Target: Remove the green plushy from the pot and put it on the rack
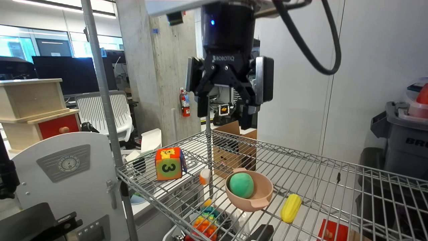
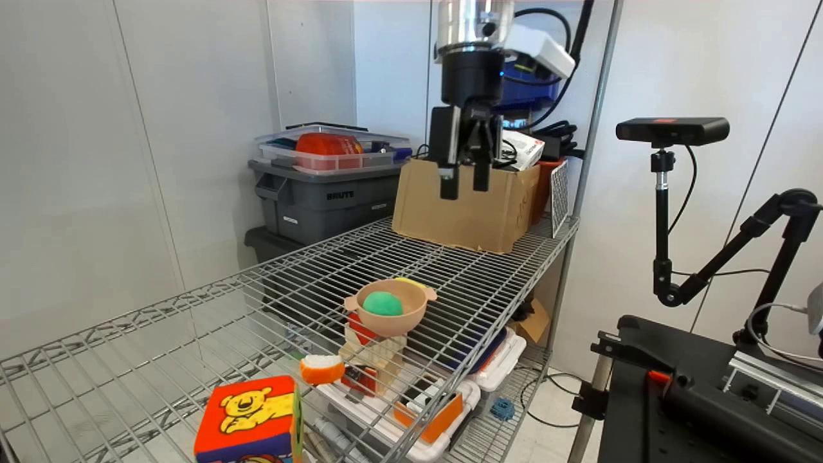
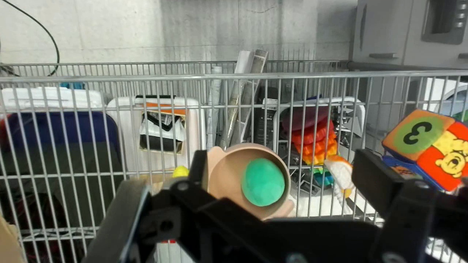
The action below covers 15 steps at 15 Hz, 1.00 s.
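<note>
Nearest in the wrist view, the gripper (image 3: 281,162) holds nothing, its jaws well apart, probably to straddle the green plushy (image 3: 263,182) nestled at three o'clock inside the pot (image 3: 230,175). In an exterior view, the rack (image 1: 301,153) supports the pot, a yellow toy (image 1: 291,208) at its four o'clock. In an exterior view, a toy cube (image 2: 249,418) stands at the pot's eight o'clock, likely outside the approach.
</note>
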Tool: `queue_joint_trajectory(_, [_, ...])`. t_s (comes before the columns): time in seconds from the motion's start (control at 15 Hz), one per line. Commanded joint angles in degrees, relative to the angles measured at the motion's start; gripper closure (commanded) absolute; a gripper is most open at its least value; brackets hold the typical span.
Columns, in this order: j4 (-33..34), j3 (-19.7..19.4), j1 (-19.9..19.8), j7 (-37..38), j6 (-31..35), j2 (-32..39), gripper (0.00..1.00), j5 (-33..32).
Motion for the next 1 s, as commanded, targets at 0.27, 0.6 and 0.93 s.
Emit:
queue_joint_trajectory(0.27, [27.7, 5.2, -2.6, 0.5, -13.1, 21.4, 0.00, 4.3])
queue_joint_trajectory(0.6, [41.9, 5.2, -3.5, 3.4, -18.0, 32.7, 0.00, 3.6])
queue_joint_trajectory(0.93, [48.7, 5.1, -4.0, 5.4, -16.5, 41.8, 0.00, 3.0])
